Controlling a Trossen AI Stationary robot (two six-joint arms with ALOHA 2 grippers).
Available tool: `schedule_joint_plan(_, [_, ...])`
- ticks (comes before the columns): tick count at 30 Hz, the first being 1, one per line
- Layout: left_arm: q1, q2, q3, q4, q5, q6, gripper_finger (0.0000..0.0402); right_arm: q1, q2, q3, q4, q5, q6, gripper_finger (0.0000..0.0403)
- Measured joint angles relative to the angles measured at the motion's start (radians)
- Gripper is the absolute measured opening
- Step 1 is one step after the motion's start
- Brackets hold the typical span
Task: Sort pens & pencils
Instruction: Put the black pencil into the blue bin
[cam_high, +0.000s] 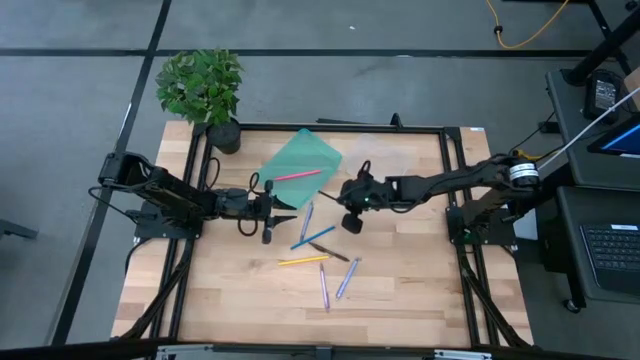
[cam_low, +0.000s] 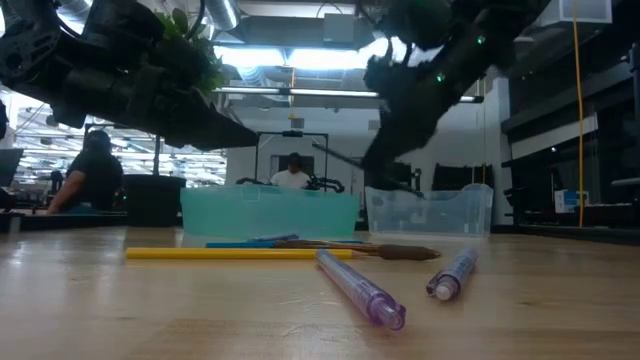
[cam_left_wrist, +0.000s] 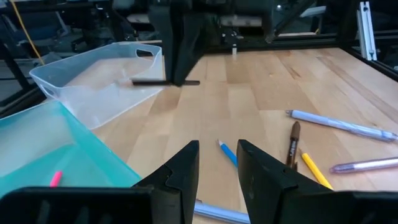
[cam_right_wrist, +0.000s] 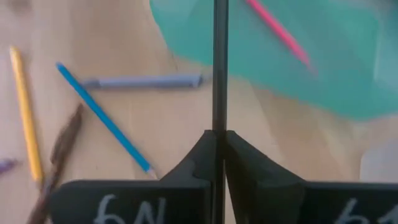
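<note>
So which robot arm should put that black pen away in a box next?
The left one, probably, once the right one hands it over. The right gripper is already shut on the black pen, above the table near the teal tray and the clear tray. The left gripper is open and holds nothing.

Eight pens and pencils in all. One pink stick (cam_high: 295, 175) lies in the tray beyond the left jaws. One black stick (cam_right_wrist: 219, 62) is pinched between the right jaws. The other six lie on the desk:
- One blue stick (cam_high: 313, 237) is just below the right jaws.
- One yellow stick (cam_high: 303, 260) and one dark brown stick (cam_high: 330, 252) are a little farther from them.
- One of the three lavender sticks (cam_high: 305, 220) is between the two pairs of jaws.
- The other two lavender sticks (cam_high: 323, 286) (cam_high: 347, 278) are the farthest from both.

Two trays: one teal tray (cam_high: 310, 155) and one clear tray (cam_left_wrist: 99, 93). One potted plant (cam_high: 200, 85). Two arms, each with one pair of jaws.
</note>
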Motion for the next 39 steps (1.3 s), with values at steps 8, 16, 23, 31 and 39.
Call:
schedule_joint_plan(8, [0.006, 0.0, 0.001, 0.048, -0.02, 0.017, 0.0102, 0.005, -0.051, 0.0, 0.08, 0.0, -0.104, 0.0025])
schedule_joint_plan(16, [0.038, 0.0, 0.001, 0.152, -0.032, -0.045, 0.0102, 0.005, -0.05, 0.001, 0.153, -0.001, -0.167, 0.0025])
schedule_joint_plan(23, [0.053, 0.0, 0.016, 0.198, -0.021, -0.062, 0.0102, 0.005, -0.05, 0.001, 0.246, -0.055, -0.232, 0.0025])
schedule_joint_plan(31, [0.053, 0.03, 0.098, 0.191, 0.016, -0.031, 0.0104, 0.01, -0.05, 0.001, 0.3, -0.084, -0.287, 0.0025])
schedule_joint_plan(39, [0.06, 0.101, 0.155, 0.193, 0.022, -0.027, 0.0103, 0.01, -0.05, 0.001, 0.309, -0.107, -0.296, 0.0025])
